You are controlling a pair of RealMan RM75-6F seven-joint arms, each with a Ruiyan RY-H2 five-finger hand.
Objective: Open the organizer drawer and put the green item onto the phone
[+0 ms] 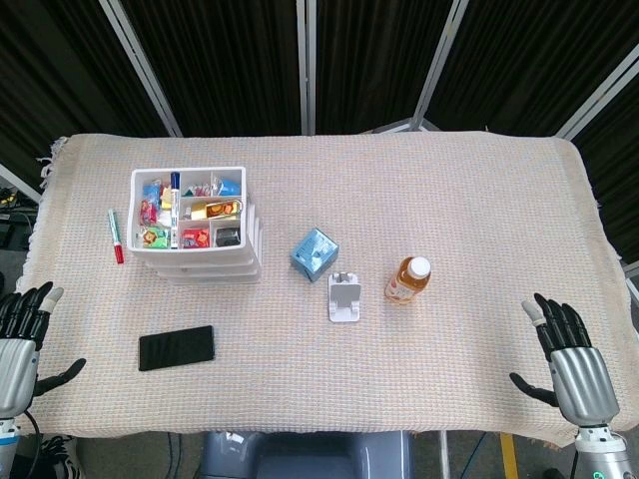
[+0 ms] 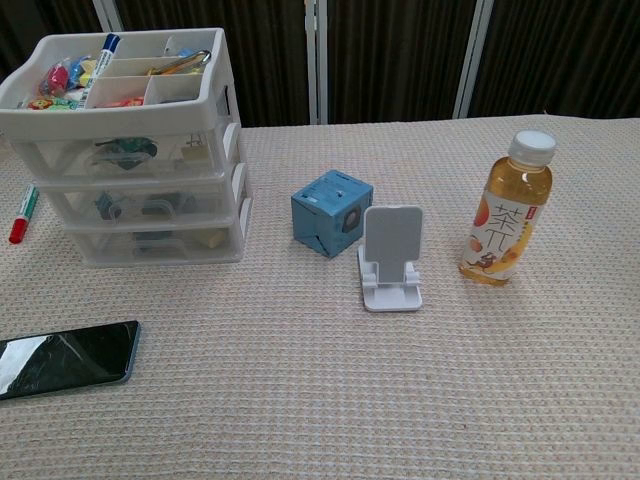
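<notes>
both robot hands, left [image 1: 18,334] and right [image 1: 574,357], spread empty; organizer [image 2: 130,170] drawers seemingly closed.

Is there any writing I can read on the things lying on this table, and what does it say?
"茶": large character on the label of the bottle, chest view.
The smaller print on that label is too small to read.
Blue box: dark marking, not readable.
Marker and the packets in the organizer: too small or blurred to read.

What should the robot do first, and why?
Probably move the left hand toward the white drawer organizer. All its drawers look closed, both hands are open at the table's near edge, and the right hand is far from it. The phone lies bare nearby.
</notes>
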